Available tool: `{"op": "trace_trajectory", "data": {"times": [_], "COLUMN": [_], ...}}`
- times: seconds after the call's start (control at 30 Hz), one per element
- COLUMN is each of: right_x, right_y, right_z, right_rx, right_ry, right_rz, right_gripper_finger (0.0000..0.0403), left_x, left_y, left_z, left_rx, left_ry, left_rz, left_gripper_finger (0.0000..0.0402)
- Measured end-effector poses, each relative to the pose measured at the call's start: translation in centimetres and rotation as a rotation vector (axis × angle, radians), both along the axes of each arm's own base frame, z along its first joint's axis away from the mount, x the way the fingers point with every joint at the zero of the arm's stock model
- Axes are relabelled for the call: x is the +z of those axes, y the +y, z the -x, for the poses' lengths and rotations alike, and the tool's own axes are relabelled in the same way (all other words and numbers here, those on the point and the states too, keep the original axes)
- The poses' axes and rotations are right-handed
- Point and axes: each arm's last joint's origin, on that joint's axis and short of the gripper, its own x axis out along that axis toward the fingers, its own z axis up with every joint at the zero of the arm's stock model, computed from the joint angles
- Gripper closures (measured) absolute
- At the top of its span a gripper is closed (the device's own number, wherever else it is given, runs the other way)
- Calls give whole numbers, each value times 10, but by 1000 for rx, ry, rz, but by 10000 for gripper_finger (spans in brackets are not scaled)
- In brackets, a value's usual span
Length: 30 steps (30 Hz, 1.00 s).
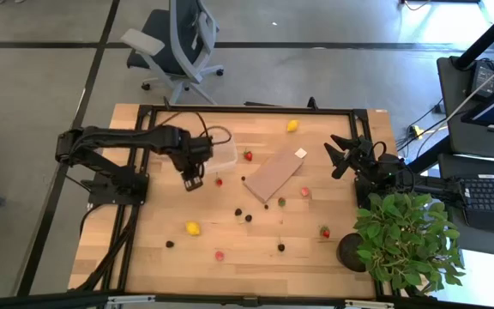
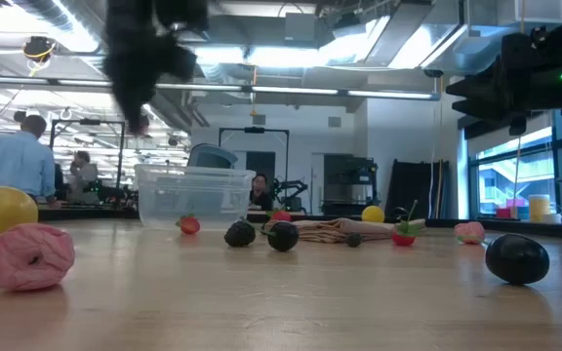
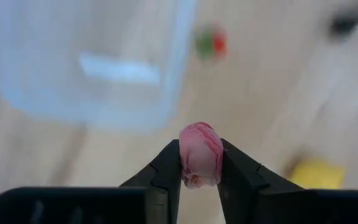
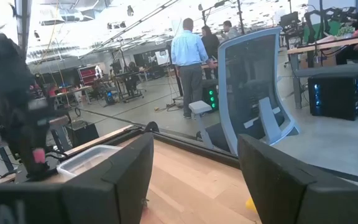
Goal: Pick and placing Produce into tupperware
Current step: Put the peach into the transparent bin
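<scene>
The left gripper (image 3: 200, 163) has its jaws closed on a pink fruit piece (image 3: 201, 154), which bulges out past the tips (a rounded, ridged lump). Just beyond the jaws stands the clear tupperware (image 1: 222, 155), blurred in the left wrist view, with a red berry (image 1: 219, 181) on the tabletop (image 1: 256, 236) beside them. The right gripper (image 1: 343, 156) waits at the far side with jaws spread wide and empty, near the folded tan cloth (image 1: 273, 175).

Tupperware (image 1: 221, 156) left of folded cloth; produce (image 1: 193, 228) scattered on table (image 1: 256, 257); plant (image 1: 406, 240) right.
</scene>
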Motion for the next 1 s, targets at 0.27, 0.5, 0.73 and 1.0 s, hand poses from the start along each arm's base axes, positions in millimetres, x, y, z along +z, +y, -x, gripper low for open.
{"op": "trace_trajectory", "data": {"times": [0.27,0.5,0.73,1.0], "right_x": [0,0,-1,-1], "right_y": [0,0,0,0], "right_z": [0,0,0,0], "right_rx": [0,0,0,0], "right_ry": [1,5,10,11], "right_rz": [1,2,2,2], "right_gripper_finger": [169,169,169,169], "left_x": [8,-31,-59,-65], "left_y": [31,58,74,77], "left_z": [-19,-45,-55,-56], "left_rx": [68,98,103,107], "left_ry": [-109,-30,32,52], "left_rz": [-198,-190,-179,-172], "left_gripper_finger": [316,323,293,265]}}
